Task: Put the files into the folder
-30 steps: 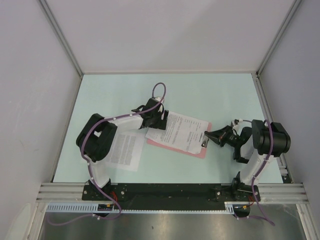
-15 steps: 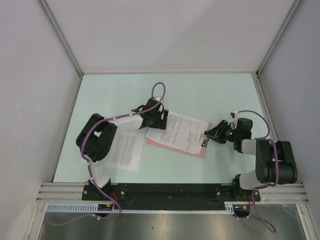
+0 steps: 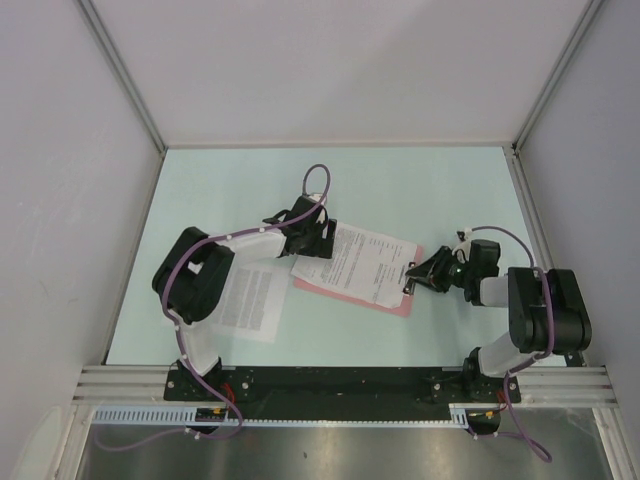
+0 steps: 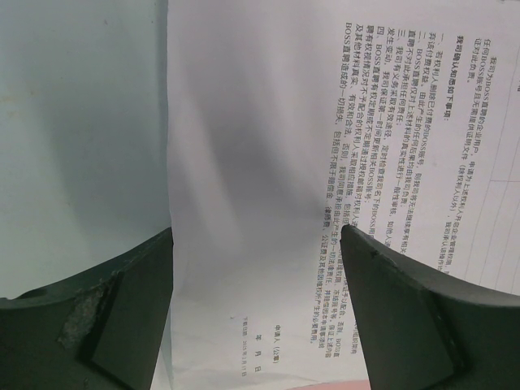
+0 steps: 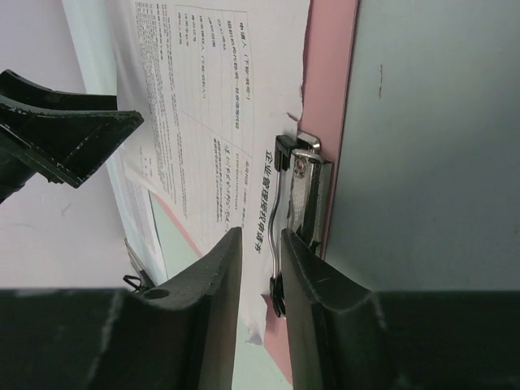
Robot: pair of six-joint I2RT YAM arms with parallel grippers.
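Note:
The pink folder point(image 3: 342, 292) lies mid-table with one printed file point(image 3: 365, 260) on it. A second file point(image 3: 250, 298) lies flat at the left, partly under my left arm. My left gripper point(image 3: 312, 245) is open over the first file's left edge; in its wrist view point(image 4: 256, 231) the fingers straddle the sheet point(image 4: 244, 122). My right gripper point(image 3: 418, 275) is rolled on its side at the metal clip point(image 3: 408, 284). In its wrist view point(image 5: 258, 236) the jaws stand close together with the clip's point(image 5: 307, 175) wire lever between them, beside the folder's edge point(image 5: 329, 73).
Pale walls and metal posts point(image 3: 120, 75) enclose the green table. An aluminium rail point(image 3: 340, 385) runs along the near edge at the arm bases. The left gripper point(image 5: 65, 138) shows at the upper left of the right wrist view.
My right arm's elbow has swung toward the near edge and its wrist has rolled, while the gripper tip stayed at the clip. The left arm and both sheets have not moved.

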